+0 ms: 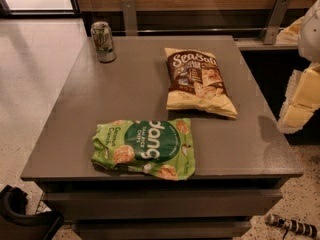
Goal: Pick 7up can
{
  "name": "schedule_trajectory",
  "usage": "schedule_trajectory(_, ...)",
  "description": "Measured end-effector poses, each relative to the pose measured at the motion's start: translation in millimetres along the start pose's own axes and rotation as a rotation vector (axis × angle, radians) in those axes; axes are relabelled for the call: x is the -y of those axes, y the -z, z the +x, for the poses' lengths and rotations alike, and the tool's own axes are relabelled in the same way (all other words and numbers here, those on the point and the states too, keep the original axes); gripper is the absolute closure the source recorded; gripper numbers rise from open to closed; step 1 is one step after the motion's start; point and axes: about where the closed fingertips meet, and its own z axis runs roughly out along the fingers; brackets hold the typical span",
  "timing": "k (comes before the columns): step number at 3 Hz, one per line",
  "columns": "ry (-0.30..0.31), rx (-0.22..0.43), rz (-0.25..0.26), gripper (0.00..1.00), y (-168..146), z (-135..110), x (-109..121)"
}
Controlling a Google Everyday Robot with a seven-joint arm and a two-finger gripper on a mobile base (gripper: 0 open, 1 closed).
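The 7up can stands upright at the far left corner of the grey table. It is silver-white and pale green with a silver top. My gripper shows as pale cream blocks at the right edge of the view, beyond the table's right side and far from the can. It holds nothing that I can see.
A brown Sea Salt chip bag lies at the table's right middle. A green Dang rice chip bag lies near the front edge. A black object sits on the floor at the front left. A wooden wall with metal brackets runs behind the table.
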Motion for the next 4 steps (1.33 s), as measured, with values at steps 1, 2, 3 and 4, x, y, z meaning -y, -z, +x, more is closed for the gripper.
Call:
schedule_trajectory(1,-0.002,0.005,0.004,0.00,-1,-1,2)
schedule_trajectory(2,-0.035,0.080,0.060,0.00,-9,-19,25)
schedule_trajectory(3,-0.150,0.236,0.065,0.00,-38,-52,36)
schedule_trajectory(4,-0.245,0.434,0.042,0.00,-60,-93,43)
